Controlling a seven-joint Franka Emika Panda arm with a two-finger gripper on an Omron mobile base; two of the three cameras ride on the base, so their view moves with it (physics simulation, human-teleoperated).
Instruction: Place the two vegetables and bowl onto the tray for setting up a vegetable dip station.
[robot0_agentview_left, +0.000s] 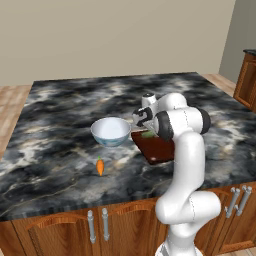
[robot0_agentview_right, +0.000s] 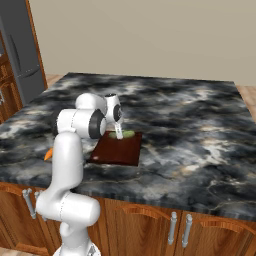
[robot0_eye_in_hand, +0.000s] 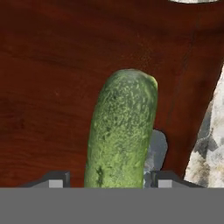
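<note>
A slim green vegetable (robot0_eye_in_hand: 120, 131) lies on the reddish-brown tray (robot0_eye_in_hand: 43, 87), near its far edge (robot0_agentview_left: 148, 134) (robot0_agentview_right: 128, 134). My gripper (robot0_eye_in_hand: 109, 181) hangs just above it, open, with a dark fingertip (robot0_eye_in_hand: 54, 180) on each side and a small gap between each tip and the vegetable. The arm reaches down over the tray (robot0_agentview_left: 157, 148) (robot0_agentview_right: 117, 150). The white bowl (robot0_agentview_left: 111, 131) stands on the counter just left of the tray. The orange carrot (robot0_agentview_left: 100, 166) lies on the counter in front of the bowl, and a bit of it shows behind the arm (robot0_agentview_right: 48, 154).
The dark marble island counter (robot0_agentview_left: 65, 110) stretches wide around the tray, with wooden cabinet doors (robot0_agentview_left: 65, 232) below its front edge. A grey fridge (robot0_agentview_right: 20, 55) stands at the far left. More wooden cabinets (robot0_agentview_left: 247, 80) stand at the far right.
</note>
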